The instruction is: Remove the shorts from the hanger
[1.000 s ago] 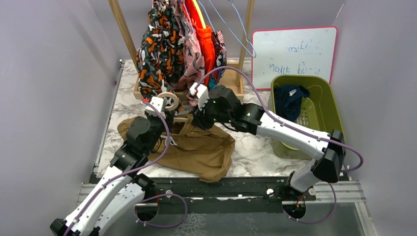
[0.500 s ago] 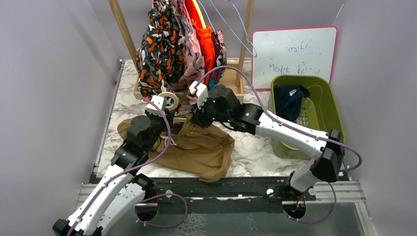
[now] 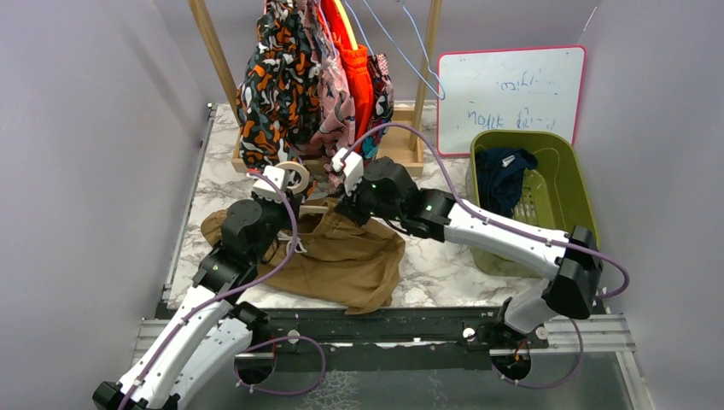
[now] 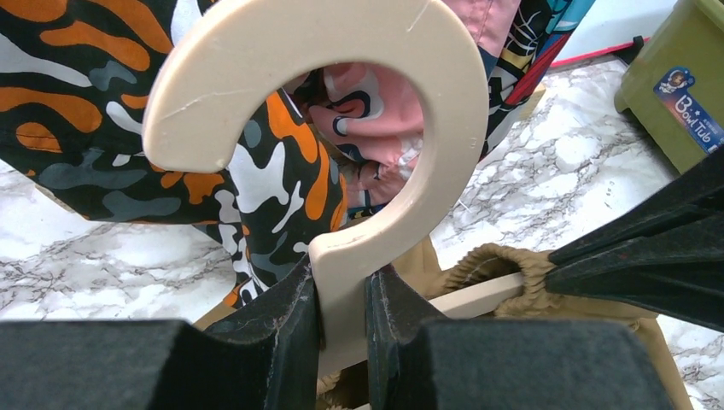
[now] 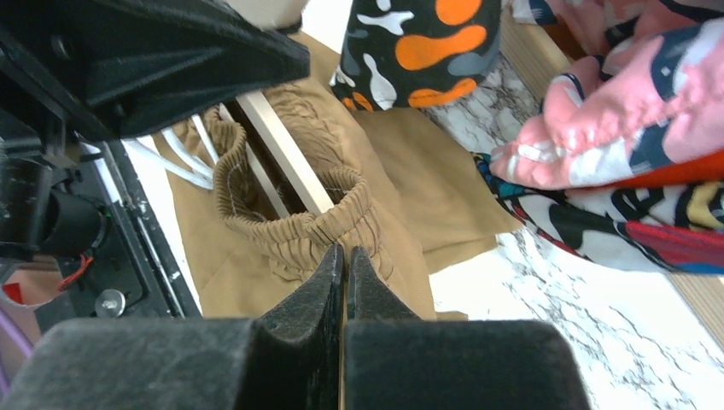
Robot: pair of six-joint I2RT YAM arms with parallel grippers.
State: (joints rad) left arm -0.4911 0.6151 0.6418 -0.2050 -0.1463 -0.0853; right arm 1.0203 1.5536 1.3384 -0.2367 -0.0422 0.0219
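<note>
Clamping the cream hanger (image 4: 444, 111) by its neck, just under the hook, the left gripper (image 4: 343, 295) has its jaws closed tight on the stem. The tan shorts (image 3: 341, 260) are threaded on the hanger's bar by their elastic waistband (image 5: 282, 226), and the legs spill from the hanger toward the near edge of the marble table (image 3: 444, 256). To the right of the hanger, the right gripper (image 5: 344, 256) has snapped shut within the last second. A moment ago its jaws stood partly apart; now the two tips meet on the gathered edge of the waistband, apparently pinching a fold of it. That pinch, if it holds, looks like the start of the pull, with one arm anchoring the hanger and the other ready to draw the waistband off the end of the bar. Beyond the hanger, printed shorts (image 3: 282, 77) hang on the wooden rack (image 3: 215, 51). Well to the hanger's right, a green bin (image 3: 580, 201) holds a navy pair (image 3: 499, 175).
</note>
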